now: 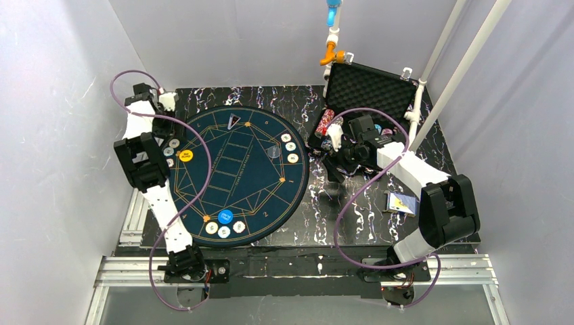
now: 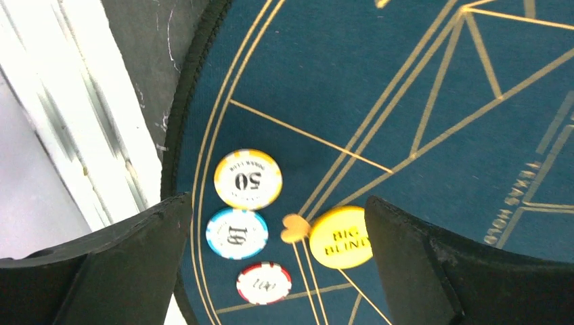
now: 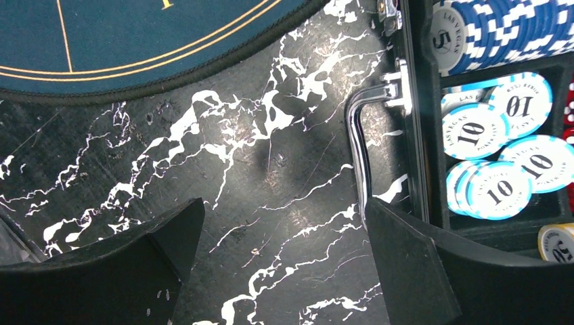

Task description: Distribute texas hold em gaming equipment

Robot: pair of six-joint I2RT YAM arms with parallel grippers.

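Pincers first: my left gripper [image 2: 277, 204] is spread wide and holds nothing. It hangs over the left edge of the round blue mat [image 2: 420, 101]. Under it, on the mat, I see a yellow chip [image 2: 248, 179], a light-blue chip [image 2: 237, 233] and a red chip [image 2: 264, 282], close together in a row. The yellow button disc [image 2: 342, 237] lies just beside them.

My right gripper [image 3: 284, 206] is spread wide too, with nothing in it. It hangs over the black table [image 3: 257, 169], beside the shiny handle [image 3: 357, 149] of the open case [image 3: 416, 135]. Inside the case I see loose 10 chips [image 3: 501, 135] and a row of blue and white chips [image 3: 514, 27].

From the top camera, I see three right-edge chips [image 1: 290, 146] on the mat. Three near-edge chips [image 1: 224, 231] lie next to the blue button disc [image 1: 225, 217]. The playing cards [image 1: 401, 202] lie on the table near my right arm, well apart from the mat.
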